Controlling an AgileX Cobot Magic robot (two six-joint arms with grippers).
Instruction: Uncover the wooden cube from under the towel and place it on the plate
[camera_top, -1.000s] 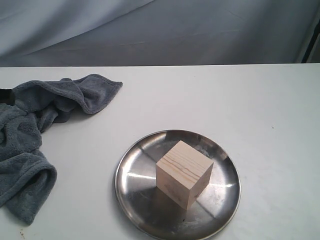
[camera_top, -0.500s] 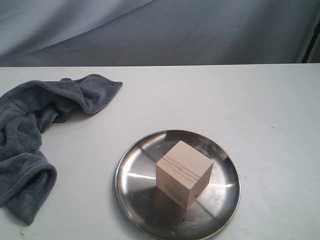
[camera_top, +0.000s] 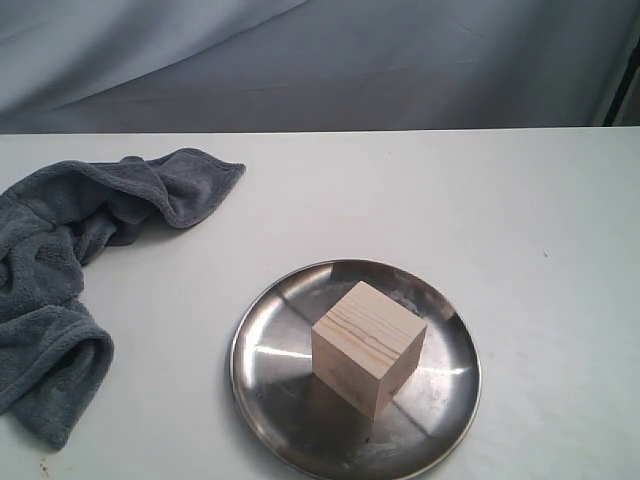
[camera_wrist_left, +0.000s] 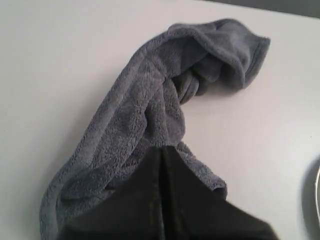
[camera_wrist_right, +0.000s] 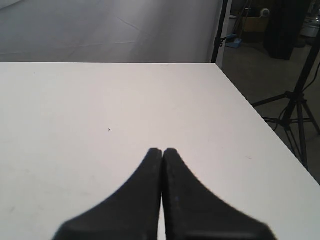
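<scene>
The pale wooden cube (camera_top: 367, 345) stands uncovered in the middle of the round steel plate (camera_top: 270, 400) at the front of the table. The dark blue-grey towel (camera_top: 60, 260) lies crumpled at the left edge of the exterior view, well apart from the plate. Neither gripper shows in the exterior view. In the left wrist view my left gripper (camera_wrist_left: 162, 150) is shut with nothing in it, above the towel (camera_wrist_left: 150, 95). In the right wrist view my right gripper (camera_wrist_right: 163, 150) is shut and empty over bare white table.
The white table (camera_top: 450, 190) ends at a grey cloth backdrop (camera_top: 350, 60) behind. The right wrist view shows the table's edge (camera_wrist_right: 260, 120), with floor, a black stand (camera_wrist_right: 295, 95) and boxes beyond it.
A dark piece of the left arm that showed at the far left edge one second ago has gone out of the exterior view. The cube, plate and towel have not moved.
</scene>
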